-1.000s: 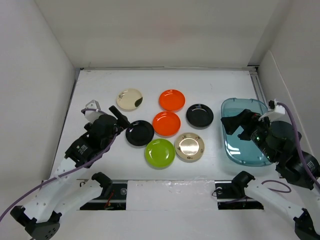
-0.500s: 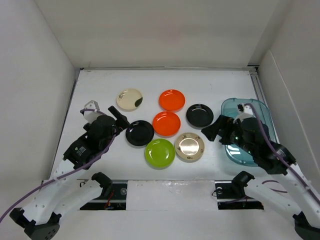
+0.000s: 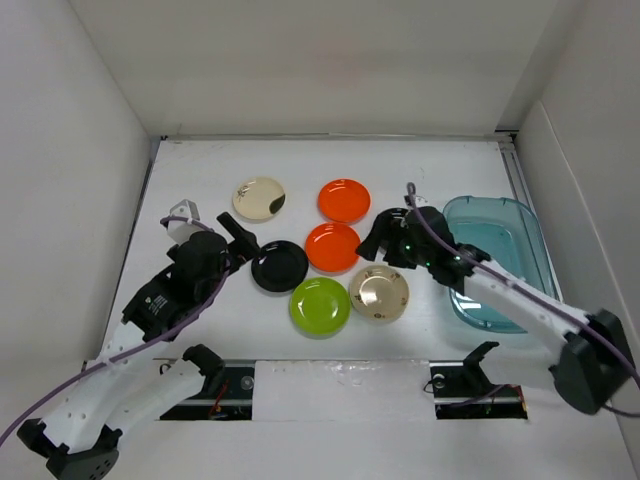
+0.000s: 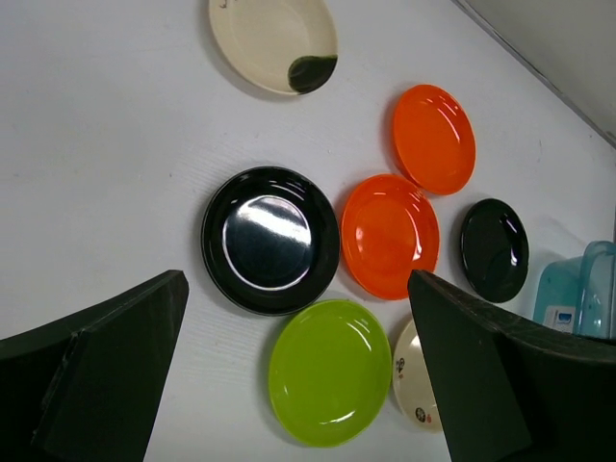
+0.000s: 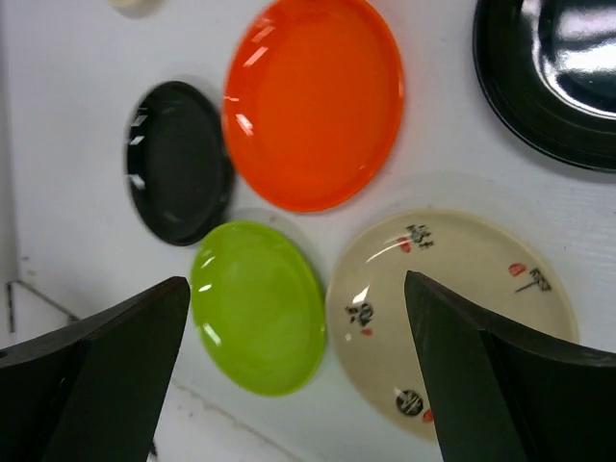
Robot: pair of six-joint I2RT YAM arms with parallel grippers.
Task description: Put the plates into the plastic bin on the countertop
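Overhead, right tool (image 3: 376, 240) agape over plates (image 3: 320, 305) — plastic bin (image 3: 515, 225) rim near.

The left arm (image 3: 90, 395) and right arm (image 3: 510, 305) were built of white links with black joints and wrist housings. A purple-grey cable (image 3: 412, 200) was run along each. The left pincer (image 3: 238, 238) and right pincer (image 3: 375, 240) were fitted with matte black, wedge-shaped fingers (image 4: 96, 375).

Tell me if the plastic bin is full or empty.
Empty: the plastic bin shows a bare teal floor; the right arm hides a strip.
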